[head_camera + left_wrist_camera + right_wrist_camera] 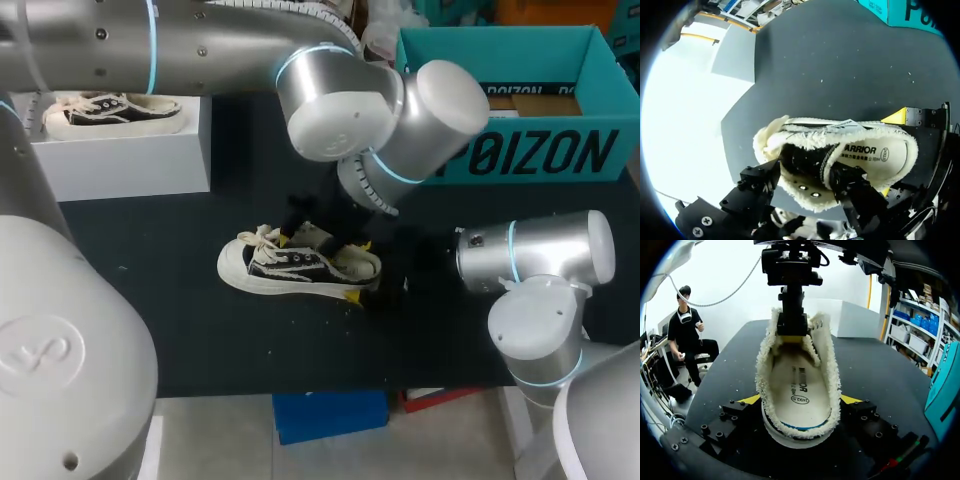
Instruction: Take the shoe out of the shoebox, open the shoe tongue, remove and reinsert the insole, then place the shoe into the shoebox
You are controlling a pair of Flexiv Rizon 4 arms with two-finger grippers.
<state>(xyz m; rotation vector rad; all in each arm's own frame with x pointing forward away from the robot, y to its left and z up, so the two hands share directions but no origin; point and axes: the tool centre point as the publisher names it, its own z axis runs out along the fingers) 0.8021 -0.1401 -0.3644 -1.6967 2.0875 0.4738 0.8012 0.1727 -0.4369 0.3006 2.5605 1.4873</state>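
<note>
A black-and-cream fleece-lined shoe (285, 265) lies on its sole on the dark table, toe to the left; its cream insole (799, 385) shows inside. My right gripper (800, 400) holds the heel, a yellow tip pressed against each side of the collar. My left gripper (805, 182) comes down from above over the shoe's middle. One finger (762, 180) is on the lace side of the tongue (805, 160) and the other finger (852, 187) is inside the shoe. The fingers stand apart around the tongue. The teal shoebox (520, 150) stands open at the back right.
At the back left a white box (120, 155) carries a second shoe (112, 110). My left arm (340, 100) crosses above the table's middle. My right arm's elbow (535, 255) sits at the right, near the front edge.
</note>
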